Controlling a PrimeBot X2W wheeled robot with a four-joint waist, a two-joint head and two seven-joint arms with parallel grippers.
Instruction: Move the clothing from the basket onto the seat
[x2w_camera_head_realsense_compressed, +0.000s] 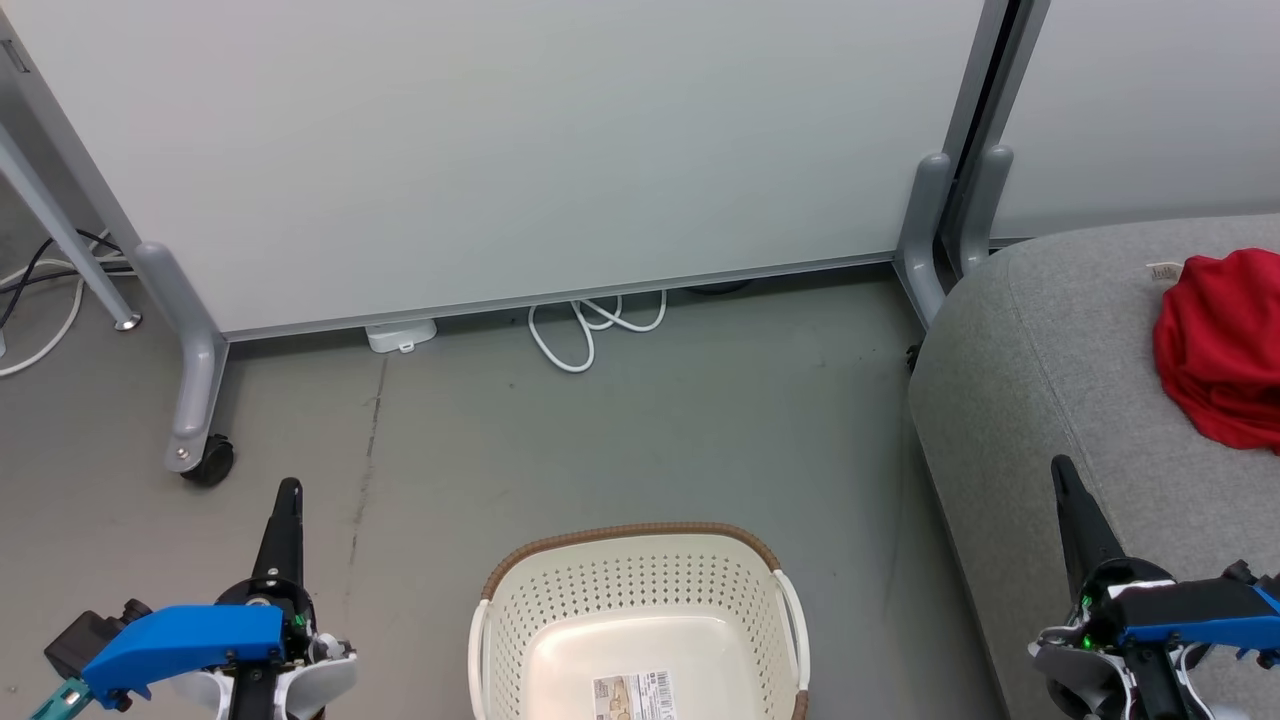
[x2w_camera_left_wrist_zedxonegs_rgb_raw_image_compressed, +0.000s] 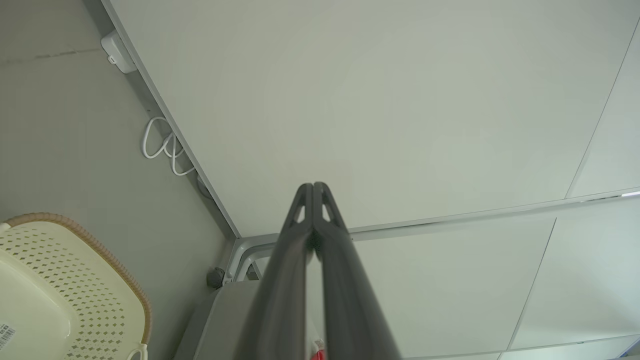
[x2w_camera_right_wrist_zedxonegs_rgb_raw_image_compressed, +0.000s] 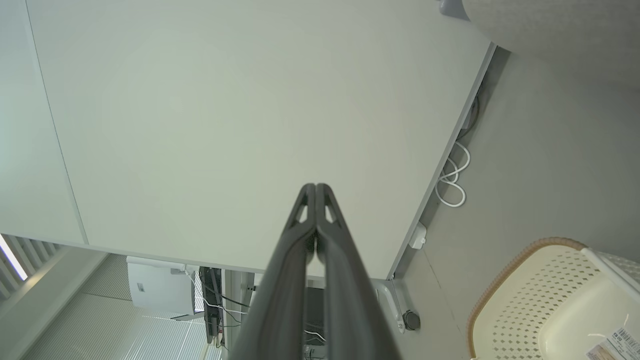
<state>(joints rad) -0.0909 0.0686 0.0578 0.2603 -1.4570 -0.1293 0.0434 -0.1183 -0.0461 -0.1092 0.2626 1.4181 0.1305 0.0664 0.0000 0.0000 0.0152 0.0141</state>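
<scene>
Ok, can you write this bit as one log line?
basket: looks empty | clothing: on seat | left gripper: shut | right gripper: shut

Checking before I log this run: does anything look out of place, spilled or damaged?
Nothing is damaged or spilled. The basket stands upright on the floor. The red clothing lies bunched in a heap on the seat. A white cable loops loose on the floor under the panel.
</scene>
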